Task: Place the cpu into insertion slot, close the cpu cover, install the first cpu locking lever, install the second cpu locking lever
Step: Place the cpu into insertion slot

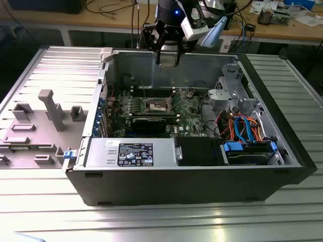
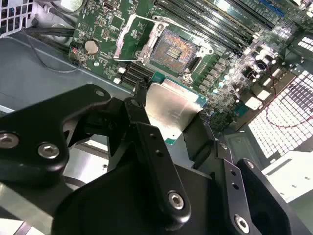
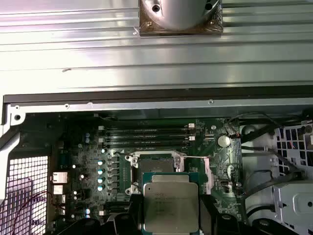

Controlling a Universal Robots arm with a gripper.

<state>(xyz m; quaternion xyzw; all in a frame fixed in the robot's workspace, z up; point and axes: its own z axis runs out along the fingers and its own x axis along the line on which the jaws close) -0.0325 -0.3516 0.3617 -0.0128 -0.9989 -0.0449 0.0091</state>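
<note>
My pincer (image 2: 172, 115) is clamped part-way shut on the cpu (image 2: 166, 105), a finger on each of two opposite edges, silver top showing. I hold it in the air above the open computer case (image 1: 202, 181), well clear of the uncovered insertion slot (image 2: 175, 49) on the green board.

Open air lies between the hand (image 1: 168, 61), clamped on the cpu (image 2: 171, 108), and the insertion slot (image 2: 174, 49). The raised cpu cover (image 2: 123, 39) flanks the slot; a long black card (image 1: 151, 122) lies beside it.
</note>
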